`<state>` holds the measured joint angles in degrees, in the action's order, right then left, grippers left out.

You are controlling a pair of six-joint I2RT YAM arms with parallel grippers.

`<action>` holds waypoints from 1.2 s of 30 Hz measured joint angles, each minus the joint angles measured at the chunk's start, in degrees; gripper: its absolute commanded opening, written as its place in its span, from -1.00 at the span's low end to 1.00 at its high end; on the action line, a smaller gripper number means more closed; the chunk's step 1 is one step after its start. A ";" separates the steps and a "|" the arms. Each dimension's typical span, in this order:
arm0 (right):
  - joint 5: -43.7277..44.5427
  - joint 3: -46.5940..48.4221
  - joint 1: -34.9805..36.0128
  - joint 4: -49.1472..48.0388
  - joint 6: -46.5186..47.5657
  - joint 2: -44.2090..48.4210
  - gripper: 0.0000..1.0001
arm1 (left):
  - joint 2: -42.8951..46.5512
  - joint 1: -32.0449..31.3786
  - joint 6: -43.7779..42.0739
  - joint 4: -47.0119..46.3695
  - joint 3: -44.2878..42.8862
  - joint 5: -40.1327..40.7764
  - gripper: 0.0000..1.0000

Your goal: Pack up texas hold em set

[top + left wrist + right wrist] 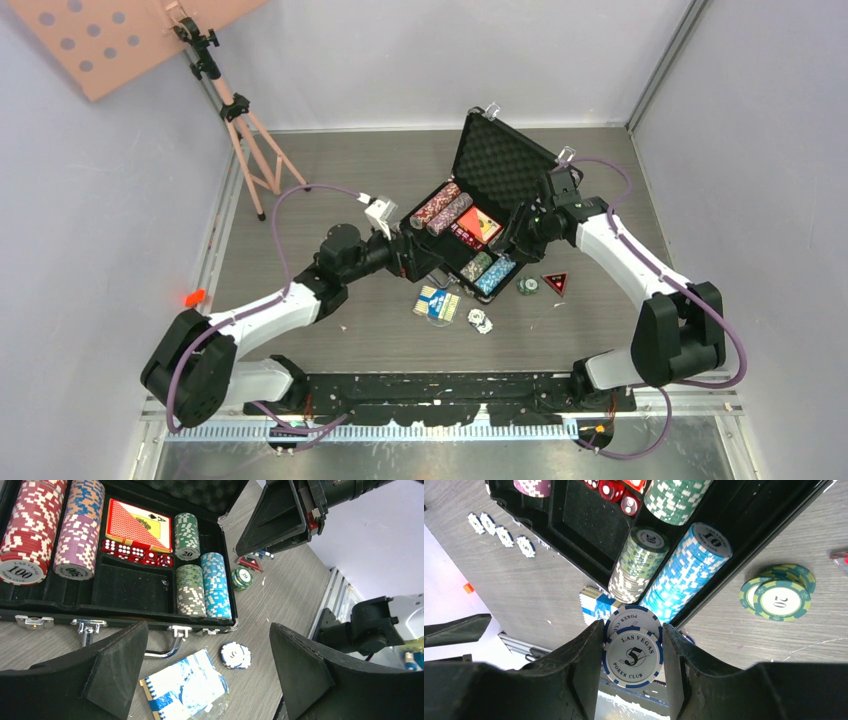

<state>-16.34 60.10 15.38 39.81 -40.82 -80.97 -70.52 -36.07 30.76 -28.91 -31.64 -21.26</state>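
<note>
Right fingers (579, 665): closed partway and clamped on the rims of a small stack of white-and-blue chips (633, 655), the top one marked 5. The stack faces the wrist camera and is clear of the worktop (744, 640). In that view it overlaps the near ends of two chip rows at a corner of the case.

Left fingers (115, 670): spread wide, with nothing between them and touching nothing. They hover just off the handle side of the case, over a blue card deck (185, 690) and a short white stack (235, 655), both lying on the worktop just outside the case.

Case (497, 165): black with silver trim, open at mid-worktop. The foam-lined lid stands up, and the latches and handle face the arms.

Contents, left to right in the left wrist view:
- row of red chips (30, 525), end chip marked 100
- row of purple chips (80, 530), with blue-and-orange ones at its far end
- red card deck (137, 525) showing an ace of spades
- line of red dice (135, 552) just in front of that deck
- dark green row (186, 535) marked 20
- nearer the handle, a grey-green row (190, 590) and a light-blue row (216, 585), side by side and touching

Outside the case:
- a few green chips marked 20 (779, 597) on the worktop to its right
- a red triangular piece (555, 283) near them; cannot tell what it is
- four white chips in a loose row (504, 535) on the worktop past the case, seen in the right wrist view
- pink tripod (245, 130) at far left, well apart
</note>
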 measured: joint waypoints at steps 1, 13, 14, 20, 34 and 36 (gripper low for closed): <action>-0.28 0.00 0.00 0.50 0.09 0.20 -0.65 | 0.00 -0.22 -0.70 -0.26 0.09 0.00 0.88; 1.33 0.48 -3.54 7.37 3.02 1.22 -0.64 | 0.00 -2.67 -14.32 -4.63 2.45 -4.59 0.82; 1.51 0.63 -4.07 7.50 3.26 0.87 -0.64 | 0.00 -2.67 -14.93 -4.81 2.45 -4.87 0.81; 2.10 1.31 -6.36 6.58 3.56 -3.91 -0.63 | -0.31 -2.67 -16.72 -5.20 2.47 -5.05 0.81; 2.12 3.56 -9.25 3.37 2.14 -12.85 -0.50 | -0.50 -2.67 -18.10 -6.21 4.55 -5.11 0.81; 2.12 3.58 -9.25 2.80 1.46 -13.29 -0.44 | -0.48 -2.67 -18.23 -6.23 4.90 -5.07 0.81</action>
<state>-14.22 63.68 6.13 42.61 -39.35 -94.26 -71.00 -38.74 12.53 -35.14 -26.74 -26.33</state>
